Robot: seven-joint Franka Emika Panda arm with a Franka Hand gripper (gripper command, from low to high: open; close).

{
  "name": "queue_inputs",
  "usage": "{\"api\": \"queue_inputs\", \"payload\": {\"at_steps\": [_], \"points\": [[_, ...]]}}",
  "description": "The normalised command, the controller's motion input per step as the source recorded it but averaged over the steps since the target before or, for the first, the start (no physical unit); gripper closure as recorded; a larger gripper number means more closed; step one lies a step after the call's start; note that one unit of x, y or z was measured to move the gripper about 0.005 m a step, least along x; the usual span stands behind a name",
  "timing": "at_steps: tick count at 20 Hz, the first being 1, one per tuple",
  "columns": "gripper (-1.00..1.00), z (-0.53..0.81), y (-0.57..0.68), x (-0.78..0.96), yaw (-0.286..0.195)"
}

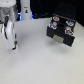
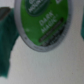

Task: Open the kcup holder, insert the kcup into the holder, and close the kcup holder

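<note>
The kcup [image 2: 41,24] fills the wrist view: a round green lid with white print, seen at a slant and very close. Green finger pads [image 2: 7,41] stand on both sides of it; one overlaps the lid's edge, the other shows a pale gap. In the exterior view my gripper [image 1: 12,48] is low over the white table at the exterior view's left and hides the kcup. The black kcup holder [image 1: 61,15] stands at the exterior view's right, apart from the gripper. A drawer with a pale handle [image 1: 60,39] seems pulled out.
Several red-and-white round pods [image 1: 55,21] lie in the holder's upper part. A white object [image 1: 25,7] stands at the back of the white table [image 1: 42,62], behind the arm.
</note>
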Motion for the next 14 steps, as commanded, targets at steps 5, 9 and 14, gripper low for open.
{"api": "queue_inputs", "payload": {"at_steps": [5, 9, 14], "points": [[-1.00, -0.02, 0.07, 0.14, -0.025], [1.00, 0.46, 0.26, 0.15, 0.000], [1.00, 0.73, 0.43, 0.13, 0.010]]}}
